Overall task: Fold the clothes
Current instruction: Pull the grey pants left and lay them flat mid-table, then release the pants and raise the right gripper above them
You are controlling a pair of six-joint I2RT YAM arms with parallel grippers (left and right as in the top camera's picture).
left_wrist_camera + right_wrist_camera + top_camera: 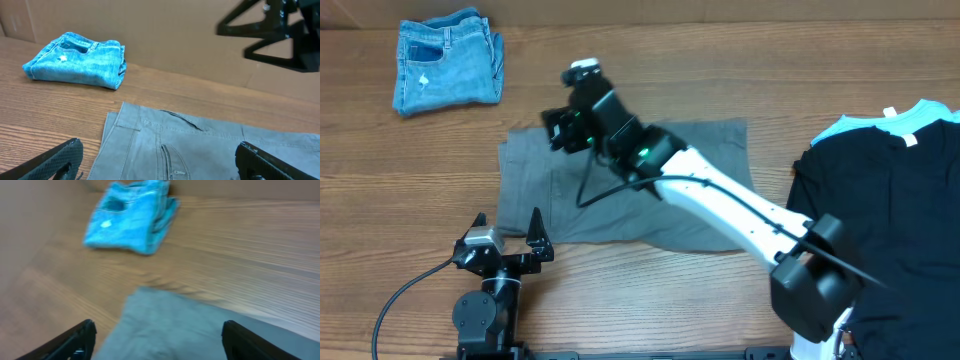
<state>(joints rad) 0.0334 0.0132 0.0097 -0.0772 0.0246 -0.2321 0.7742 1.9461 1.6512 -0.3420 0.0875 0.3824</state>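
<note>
The grey shorts point(535, 195) lie flat in the middle of the table, folded once, with pocket seams showing in the left wrist view point(200, 145). My right gripper point(560, 130) hovers over their far left part, open and empty; the right wrist view shows grey cloth point(165, 330) between its fingers point(157, 340), blurred. My left gripper point(508, 228) is open and empty at the near left edge of the shorts, fingers point(160, 160) apart well above the cloth.
Folded blue denim shorts point(448, 60) lie at the far left corner, also in both wrist views point(75, 60) point(132, 222). A pile of black and teal clothes point(890, 190) sits at the right edge. A cable point(410, 285) runs left of the left arm.
</note>
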